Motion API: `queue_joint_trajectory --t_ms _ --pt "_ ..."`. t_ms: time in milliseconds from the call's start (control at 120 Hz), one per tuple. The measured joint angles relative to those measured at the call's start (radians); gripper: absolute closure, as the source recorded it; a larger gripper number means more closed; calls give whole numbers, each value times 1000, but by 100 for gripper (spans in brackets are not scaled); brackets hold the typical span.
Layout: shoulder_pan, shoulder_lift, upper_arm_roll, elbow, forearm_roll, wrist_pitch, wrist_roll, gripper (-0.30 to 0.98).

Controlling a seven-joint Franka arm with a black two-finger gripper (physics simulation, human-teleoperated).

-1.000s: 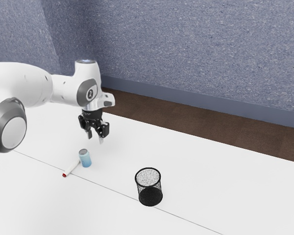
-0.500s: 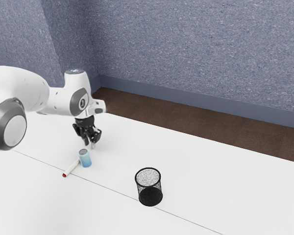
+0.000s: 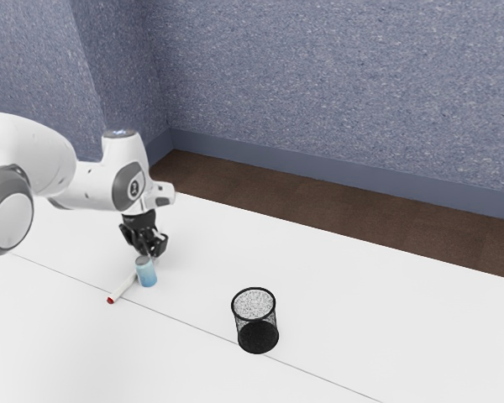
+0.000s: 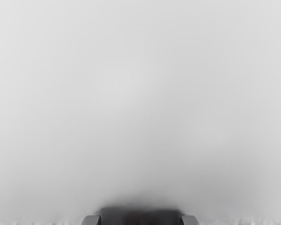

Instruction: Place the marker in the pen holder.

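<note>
White table (image 3: 378, 311), exterior view: marker (image 3: 124, 288), can (image 3: 147, 273), pen holder (image 3: 258, 338), spread gripper (image 3: 149, 252), wrist view: dark shape (image 4: 140, 217)

**Carrying a Marker, a Can and a Pen Holder**

Spreading out as a plain white tabletop (image 3: 386, 311), and bearing three things. Supporting a white marker (image 3: 124, 288) lying flat, pointing its red end toward the exterior view's lower left. Holding up a light-blue can (image 3: 147, 274), standing upright just beside the marker's other end, perhaps touching. Bearing a black wire-mesh pen holder (image 3: 254, 320) upright, well apart from both, toward the exterior view's right. Showing a thin dark line (image 3: 319, 375), running slantwise under the marker's red end and past the foot of the pen holder.
</note>
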Motion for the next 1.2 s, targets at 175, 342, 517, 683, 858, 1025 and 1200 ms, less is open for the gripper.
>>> queue_joint_trajectory --t_ms 175,342,517,683,858,1025,1200 --pt "0 -31 0 -54 0 26 7 53" --pt "0 -36 0 -59 0 40 8 67" --pt "0 -45 0 -60 11 47 -1 75" --pt "0 -80 0 -60 24 48 -16 78" --pt "0 -160 -9 -59 46 41 -31 79" --pt "-1 -257 -56 -59 65 32 -45 79" --pt "-8 -357 -230 -50 97 31 -79 79"
